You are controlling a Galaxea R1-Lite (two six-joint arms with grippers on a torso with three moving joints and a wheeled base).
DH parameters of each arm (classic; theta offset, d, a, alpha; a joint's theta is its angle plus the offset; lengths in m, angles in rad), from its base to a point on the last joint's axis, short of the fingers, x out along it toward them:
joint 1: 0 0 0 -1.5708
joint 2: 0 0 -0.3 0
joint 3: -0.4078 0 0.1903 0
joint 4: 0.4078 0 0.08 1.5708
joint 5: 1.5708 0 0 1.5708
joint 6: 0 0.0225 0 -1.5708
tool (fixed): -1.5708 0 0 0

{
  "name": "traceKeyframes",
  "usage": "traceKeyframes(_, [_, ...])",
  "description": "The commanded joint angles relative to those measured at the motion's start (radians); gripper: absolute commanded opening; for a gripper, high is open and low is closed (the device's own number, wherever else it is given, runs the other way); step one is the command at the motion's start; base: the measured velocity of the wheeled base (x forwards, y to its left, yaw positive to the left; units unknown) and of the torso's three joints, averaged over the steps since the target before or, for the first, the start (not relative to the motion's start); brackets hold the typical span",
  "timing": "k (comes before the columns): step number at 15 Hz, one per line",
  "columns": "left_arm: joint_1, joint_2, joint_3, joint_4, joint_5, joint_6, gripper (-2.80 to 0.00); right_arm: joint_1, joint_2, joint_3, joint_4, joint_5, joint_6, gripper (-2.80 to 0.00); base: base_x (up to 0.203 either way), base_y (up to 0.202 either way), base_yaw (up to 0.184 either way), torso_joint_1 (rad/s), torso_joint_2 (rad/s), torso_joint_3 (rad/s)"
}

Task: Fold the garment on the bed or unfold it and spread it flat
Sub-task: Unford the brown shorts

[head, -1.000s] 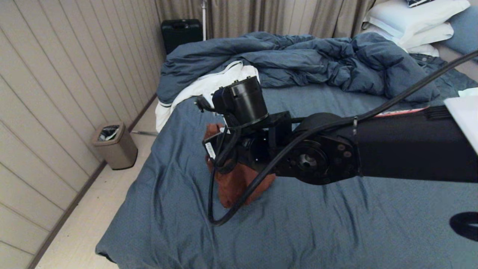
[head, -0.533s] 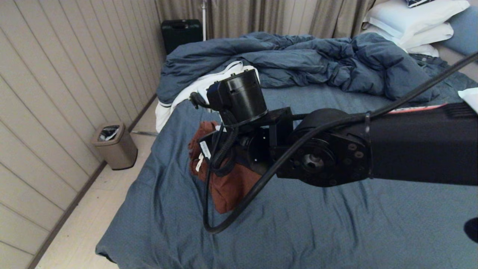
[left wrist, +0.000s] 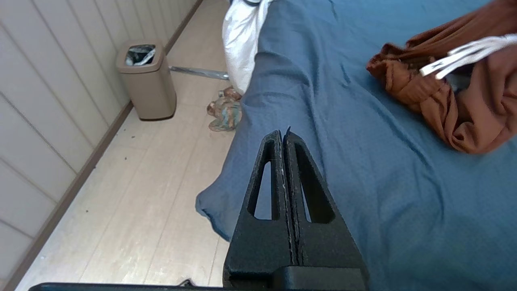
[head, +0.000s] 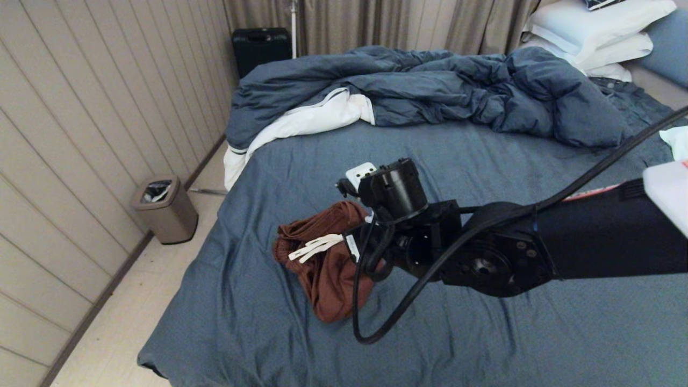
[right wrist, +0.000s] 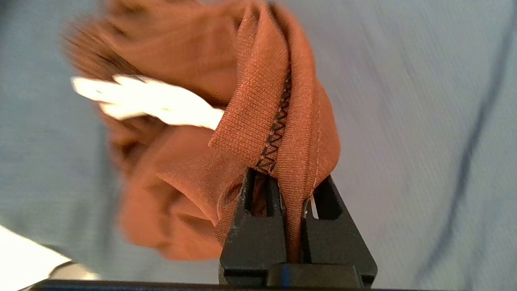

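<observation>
The rust-brown shorts (head: 322, 269) sit bunched on the slate-blue sheet of the bed (head: 484, 333), with the gathered waistband and white drawstring (head: 314, 248) turned towards the wall side. My right arm reaches across from the right, and its wrist (head: 398, 215) hides the fingers in the head view. In the right wrist view the right gripper (right wrist: 288, 178) is shut on a stitched fold of the shorts (right wrist: 278, 113). The left gripper (left wrist: 282, 135) is shut and empty, hovering over the bed's near left corner, apart from the shorts (left wrist: 452, 97).
A rumpled dark blue duvet (head: 430, 86) with white lining lies across the far half of the bed, with white pillows (head: 591, 32) at the far right. On the floor to the left are a beige bin (head: 164, 209), a black case (head: 260, 48) and a crumpled cloth (left wrist: 224, 109).
The right arm has come down and shifted right. The shorts, which hung under the wrist, now rest bunched on the sheet with waistband and drawstring showing.
</observation>
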Motion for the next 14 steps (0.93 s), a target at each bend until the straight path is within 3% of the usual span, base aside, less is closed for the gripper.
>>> traceKeyframes(1, [0.0, 0.0, 0.0, -0.001, 0.0, 0.0, -2.8, -0.039, -0.056, 0.138, -0.072, 0.0, 0.001, -2.8, 0.0, 0.0, 0.0, 0.0, 0.0, 0.0])
traceKeyframes(3, [0.002, 0.0, 0.002, -0.001, 0.0, 0.0, -2.8, -0.073, -0.077, 0.225, -0.145, 0.004, 0.0, -2.8, 0.0, 0.0, 0.0, 0.0, 0.0, 0.0])
traceKeyframes(6, [0.0, 0.0, 0.0, -0.001, 0.0, 0.0, -2.8, -0.083, -0.082, 0.241, -0.17, 0.009, -0.001, -2.8, 0.0, 0.0, 0.0, 0.0, 0.0, 0.0])
traceKeyframes(7, [0.001, 0.0, 0.0, -0.001, 0.0, 0.0, -2.8, -0.08, -0.08, 0.233, -0.173, 0.012, -0.001, 0.0, 0.0, 0.0, 0.0, 0.0, 0.0, 0.0])
traceKeyframes(14, [0.001, 0.0, 0.0, -0.001, 0.0, 0.0, -2.8, -0.053, -0.083, 0.187, -0.19, 0.064, 0.001, 0.0, 0.0, 0.0, 0.0, 0.0, 0.0, 0.0])
